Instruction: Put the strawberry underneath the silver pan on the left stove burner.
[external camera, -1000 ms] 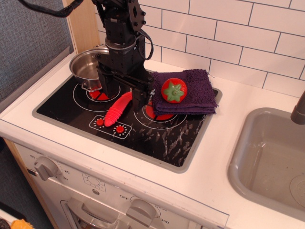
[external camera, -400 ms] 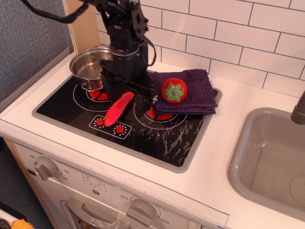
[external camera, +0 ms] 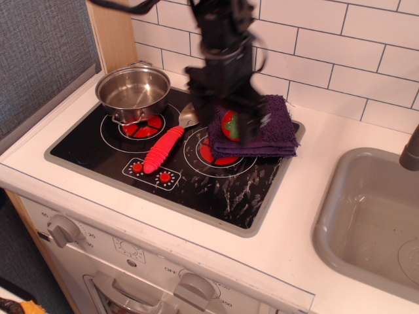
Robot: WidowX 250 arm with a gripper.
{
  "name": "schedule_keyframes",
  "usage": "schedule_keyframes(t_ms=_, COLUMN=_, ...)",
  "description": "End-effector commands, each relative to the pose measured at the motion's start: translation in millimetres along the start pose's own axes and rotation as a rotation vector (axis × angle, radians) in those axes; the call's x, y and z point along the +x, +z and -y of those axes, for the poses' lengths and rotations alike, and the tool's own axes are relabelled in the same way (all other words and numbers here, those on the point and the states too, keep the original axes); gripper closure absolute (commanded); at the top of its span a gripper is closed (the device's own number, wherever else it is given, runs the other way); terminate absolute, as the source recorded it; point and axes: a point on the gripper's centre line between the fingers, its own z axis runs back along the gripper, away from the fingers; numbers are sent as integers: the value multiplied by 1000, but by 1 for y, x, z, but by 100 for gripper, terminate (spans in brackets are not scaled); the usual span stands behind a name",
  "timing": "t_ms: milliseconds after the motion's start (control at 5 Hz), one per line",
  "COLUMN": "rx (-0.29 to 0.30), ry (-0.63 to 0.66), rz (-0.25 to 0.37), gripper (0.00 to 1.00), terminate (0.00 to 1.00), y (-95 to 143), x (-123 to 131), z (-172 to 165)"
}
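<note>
The strawberry [external camera: 228,126] lies on the purple cloth [external camera: 278,127] at the back right of the cooktop, mostly hidden by my arm. My gripper [external camera: 227,122] is blurred with motion and hovers right over the strawberry, jaws apart on either side of it, holding nothing. The silver pan [external camera: 133,91] stands at the back left, on the far edge of the left stove burner [external camera: 139,129]. The burner's red wedge marks show just in front of the pan.
A spoon with a long red ribbed handle [external camera: 163,148] and silver bowl [external camera: 188,116] lies between the two burners. The right burner [external camera: 219,156] is partly under the cloth. A grey sink [external camera: 370,216] is at the right. The tiled wall is close behind.
My gripper has swung right from above the spoon and left burner to over the strawberry on the cloth. The pan, spoon and strawberry have not moved.
</note>
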Motion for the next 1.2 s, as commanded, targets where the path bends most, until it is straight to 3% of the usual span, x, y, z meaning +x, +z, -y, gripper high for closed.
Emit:
schedule_keyframes(t_ms=0, rx=66, ry=31, rz=12, gripper=0, terminate=0, y=-12, x=45, z=1)
schedule_keyframes(t_ms=200, rx=128, ry=44, rz=-32, gripper=0, terminate=0, y=-28, x=50, z=-10)
schedule_keyframes(t_ms=400, rx=140, ry=42, rz=-47, gripper=0, terminate=0, y=-32, x=46, z=-16)
schedule_keyframes(t_ms=600, rx=111, ry=20, rz=-8, gripper=100, terminate=0, y=-21, x=44, z=-13)
schedule_keyframes(t_ms=1000, rx=68, ry=57, rz=85, gripper=100, terminate=0, y=9, x=55, z=-22)
